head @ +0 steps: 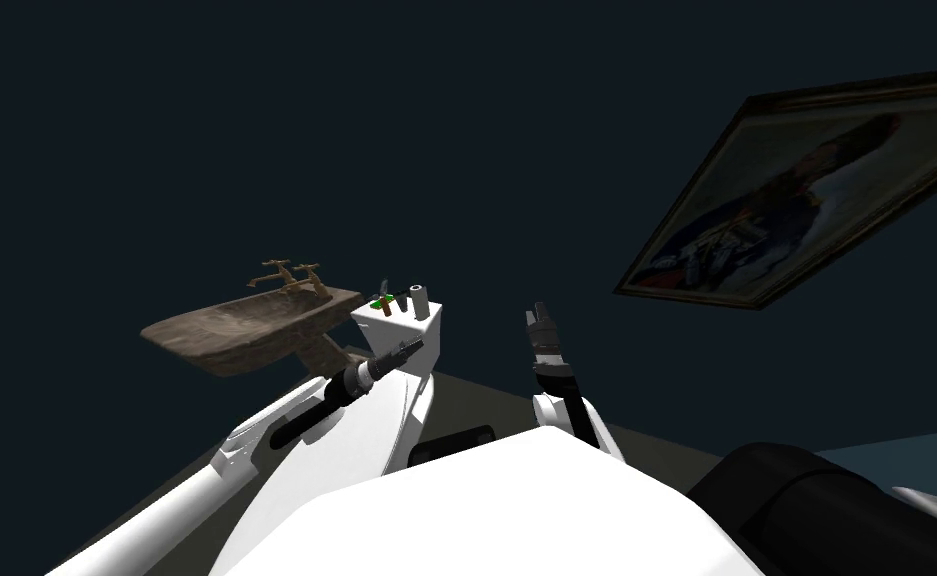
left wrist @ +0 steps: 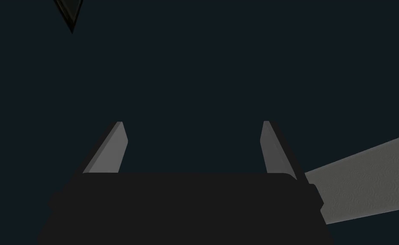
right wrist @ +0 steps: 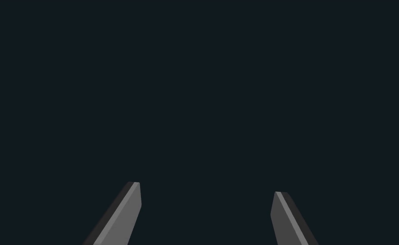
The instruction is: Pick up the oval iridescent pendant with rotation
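A white box-like stand (head: 408, 333) carries several small items on its top: a green piece (head: 380, 300), a grey cylinder (head: 418, 299) and a thin dark sliver (head: 384, 287). I cannot tell which of them is the pendant. My left gripper (head: 413, 347) hangs just in front of the stand's face, below its top. Its own view shows the left gripper (left wrist: 192, 123) open with nothing between the fingers, facing a dark wall. My right gripper (head: 536, 316) is raised to the right of the stand, and the right gripper (right wrist: 207, 187) is open and empty.
A brown stone basin (head: 246, 335) with brass taps (head: 291, 273) juts from the wall left of the stand. A dark-framed painting (head: 806, 195) hangs on the right wall. A black rounded object (head: 826, 510) lies low on the right. The floor (left wrist: 364, 187) is grey.
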